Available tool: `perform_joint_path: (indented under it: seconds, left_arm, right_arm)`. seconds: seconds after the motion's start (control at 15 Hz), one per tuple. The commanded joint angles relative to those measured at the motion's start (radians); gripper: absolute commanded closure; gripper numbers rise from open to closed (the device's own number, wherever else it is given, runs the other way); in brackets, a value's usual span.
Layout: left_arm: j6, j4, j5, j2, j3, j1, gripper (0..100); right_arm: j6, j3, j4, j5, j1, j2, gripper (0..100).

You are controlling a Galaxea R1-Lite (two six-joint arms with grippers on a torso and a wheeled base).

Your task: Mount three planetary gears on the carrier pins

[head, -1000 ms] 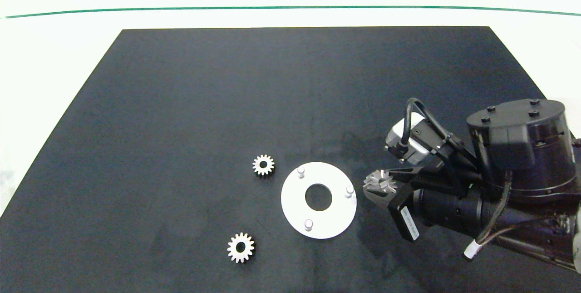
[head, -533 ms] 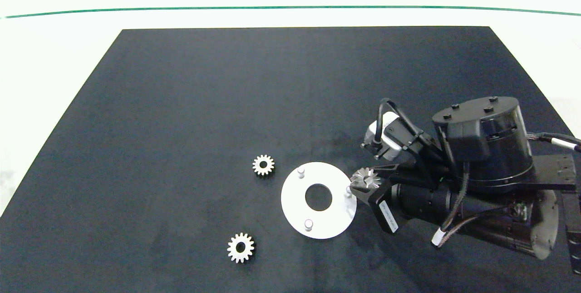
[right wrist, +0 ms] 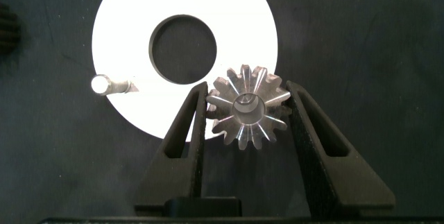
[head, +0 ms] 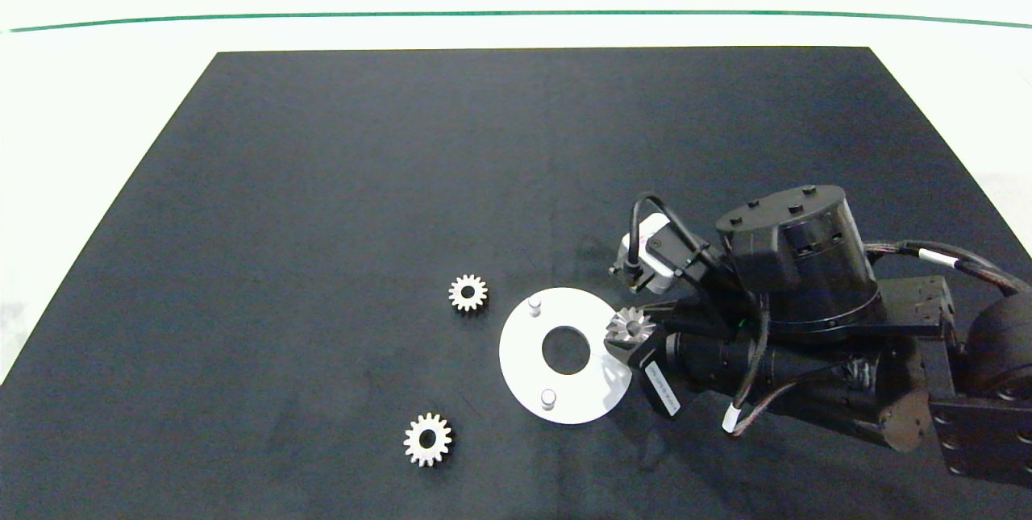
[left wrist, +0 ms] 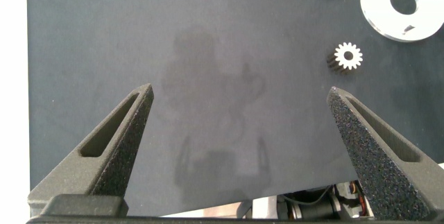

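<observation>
A flat white disc (head: 524, 359) lies on the dark mat, and two of its carrier pins (head: 534, 306) (head: 548, 399) stand bare. My right gripper (head: 630, 336) reaches in from the right, shut on one planetary gear (head: 630, 325), which it holds over the disc's right rim, hiding the pin there. From the right wrist, this gear (right wrist: 248, 107) sits between the fingers (right wrist: 194, 113) above the disc (right wrist: 125, 23). Two more planetary gears (head: 468, 293) (head: 427, 439) lie flat on the mat left of the disc. My left gripper (left wrist: 239, 91) hangs open over bare mat, outside the head view.
The dark mat (head: 322, 181) covers most of the white table, with bare room left of and behind the disc. The right arm's bulk (head: 798, 343) fills the mat's right front. From the left wrist, a loose gear (left wrist: 349, 57) and the disc (left wrist: 378, 9) show far off.
My right arm has moved left with the gear, from just beyond the disc's right edge to over the disc's right pin, which is now covered. The two loose gears have not moved.
</observation>
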Motion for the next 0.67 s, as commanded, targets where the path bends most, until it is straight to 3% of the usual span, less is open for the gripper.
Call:
perform_joint_path:
  seconds: [0.07,0.67]
  left_arm:
    - [0.000,0.002,0.000,0.003,-0.002,0.000,0]
    - [0.000,0.002,0.000,0.002,-0.008,-0.002,0]
  right_arm:
    - [0.000,0.001,-0.001,-0.001,-0.002,0.011,90]
    - [0.002,-0.003,-0.009,0.000,-0.006,0.031,90]
